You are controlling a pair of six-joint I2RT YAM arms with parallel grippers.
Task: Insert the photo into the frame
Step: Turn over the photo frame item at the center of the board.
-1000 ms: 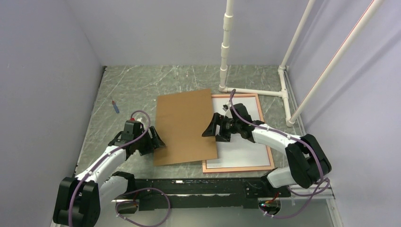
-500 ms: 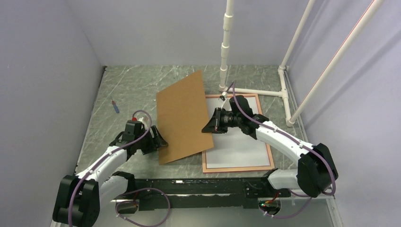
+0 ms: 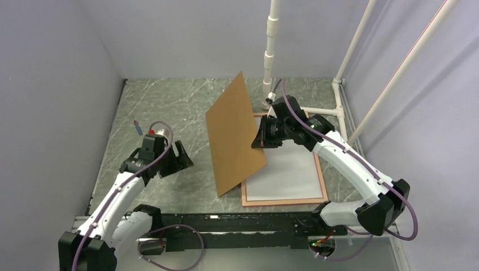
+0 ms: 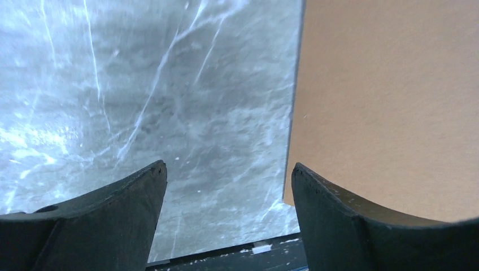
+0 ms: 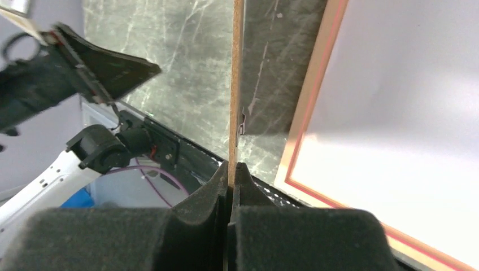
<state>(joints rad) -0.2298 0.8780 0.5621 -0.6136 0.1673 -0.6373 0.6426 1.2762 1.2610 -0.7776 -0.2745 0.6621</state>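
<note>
The frame [image 3: 322, 180] with thin reddish-pink edges lies flat on the table right of centre, also in the right wrist view [image 5: 316, 84]. A white sheet [image 3: 285, 178] fills it; I cannot tell whether this is the photo, as no printed side shows. My right gripper [image 3: 261, 138] is shut on the right edge of the brown backing board [image 3: 234, 135], which stands steeply tilted with its lower left corner near the table. The board's thin edge [image 5: 236, 68] runs up from the pinched jaws of the right gripper [image 5: 231, 166]. My left gripper [image 3: 183, 158] is open and empty, left of the board [image 4: 390, 101].
A blue screwdriver [image 3: 137, 127] lies at the far left of the marble table. A white pipe stand [image 3: 270, 56] rises behind the frame, with its base bar [image 3: 308, 108] along the frame's far edge. A black rail [image 3: 237, 223] runs along the near edge.
The right gripper closed on the board's right edge and raised it from lying flat to steeply tilted. The left gripper rose and opened wider.
</note>
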